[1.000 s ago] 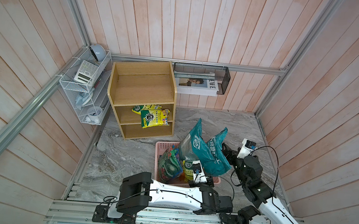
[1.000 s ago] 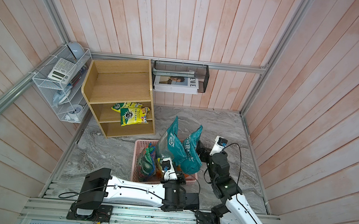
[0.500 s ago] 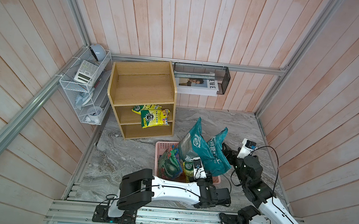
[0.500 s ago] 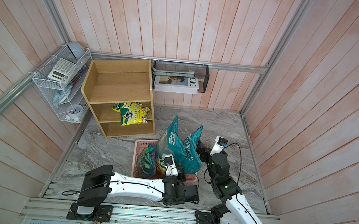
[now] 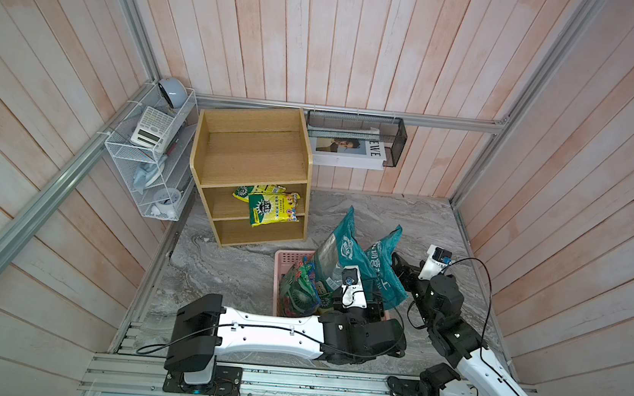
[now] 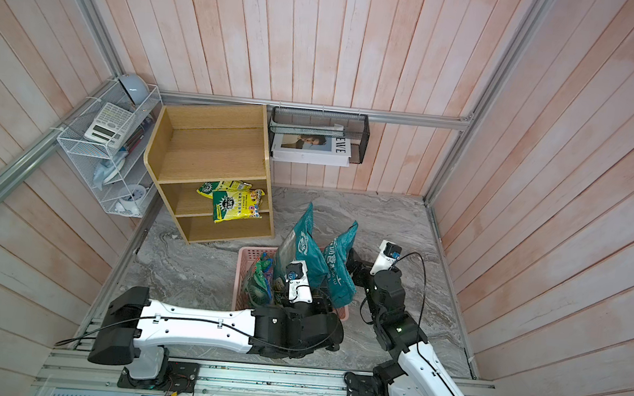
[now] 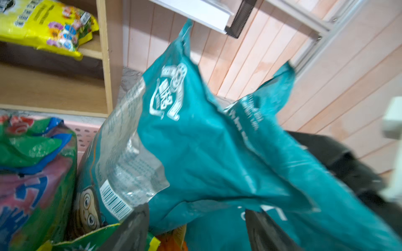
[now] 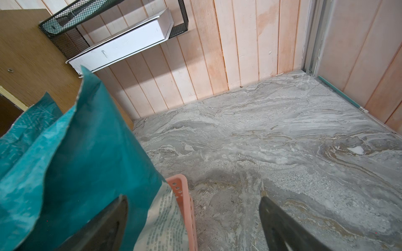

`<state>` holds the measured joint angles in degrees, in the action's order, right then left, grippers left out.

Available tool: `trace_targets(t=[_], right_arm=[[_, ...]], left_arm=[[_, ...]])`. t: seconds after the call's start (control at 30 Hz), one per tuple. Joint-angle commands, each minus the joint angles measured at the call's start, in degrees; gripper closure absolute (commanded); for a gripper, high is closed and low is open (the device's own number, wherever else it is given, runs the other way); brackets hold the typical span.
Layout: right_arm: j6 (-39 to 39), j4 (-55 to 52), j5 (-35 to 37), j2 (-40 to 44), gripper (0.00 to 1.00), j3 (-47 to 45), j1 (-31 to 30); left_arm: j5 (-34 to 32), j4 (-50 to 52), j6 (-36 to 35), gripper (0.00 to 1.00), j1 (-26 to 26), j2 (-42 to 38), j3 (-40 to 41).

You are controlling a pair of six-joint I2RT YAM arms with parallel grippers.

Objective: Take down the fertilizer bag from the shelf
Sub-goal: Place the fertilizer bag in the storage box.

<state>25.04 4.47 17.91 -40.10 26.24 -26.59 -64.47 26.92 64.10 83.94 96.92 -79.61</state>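
Note:
The tan wooden shelf [image 5: 252,149] [image 6: 209,145] stands at the back left. On its middle tier lies a yellow fertilizer bag [image 5: 272,210] [image 6: 237,205] [image 7: 47,28], overlapping a second yellow bag behind it. My left gripper [image 7: 195,210] [image 5: 360,306] hangs over the pink basket [image 5: 293,258] [image 7: 84,132], open. A teal bag [image 7: 195,141] [image 5: 336,248] stands between and beyond its jaws, and small green-yellow and orange packets lie below them. My right gripper [image 8: 193,200] [image 5: 400,266] is open beside the basket's rim [image 8: 185,208], one finger against a second teal bag [image 8: 87,152] [image 5: 384,261].
A green and pink bag [image 5: 298,292] [image 7: 32,173] fills the basket's left side. A white wire rack [image 5: 152,159] hangs on the left wall. A black mesh basket [image 5: 352,143] with a white book hangs on the back wall. Bare marble floor [image 8: 282,141] lies to the right.
My left gripper has gone from shut to open over the basket, and its forearm has shifted a little left. The right arm and the bags on the shelf have not moved.

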Motion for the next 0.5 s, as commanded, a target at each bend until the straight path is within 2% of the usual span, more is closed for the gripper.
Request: trace_targets(t=[0.0,0.1,0.13,0.23,0.3,0.33,0.47], right_arm=[[-0.42,0.72,0.11,-0.33,0.02,-0.58,-0.48],[-0.42,0.69,0.02,-0.42,0.02,-0.49,-0.48],[-0.36,0.70,0.01,-0.40,0.02,-0.56,-0.48],[-0.42,0.72,0.02,-0.42,0.02,-0.58,-0.48],[-0.39,0.72,0.02,-0.42,0.02,-0.58,-0.45],[-0.43,0.85,0.09,-0.50,0.02,-0.66,-0.48],[-0.41,1.23,0.02,-1.10,0.02,-0.63,-0.52]], left_arm=[[-0.35,-4.98,-11.73,0.27,1.05,-4.15,-1.57],[-1.02,-5.40,-15.83,0.38,0.18,-8.95,-0.90],[-0.60,-6.83,-17.64,0.38,-0.54,-10.78,0.36],[5.52,-8.94,-18.61,0.35,-6.37,-16.85,6.08],[10.52,-7.46,-14.69,0.32,-11.76,-20.68,10.18],[11.51,-8.54,-14.91,0.32,-13.48,-22.50,12.55],[7.16,-17.45,-20.65,0.30,-16.66,-32.12,24.00]])
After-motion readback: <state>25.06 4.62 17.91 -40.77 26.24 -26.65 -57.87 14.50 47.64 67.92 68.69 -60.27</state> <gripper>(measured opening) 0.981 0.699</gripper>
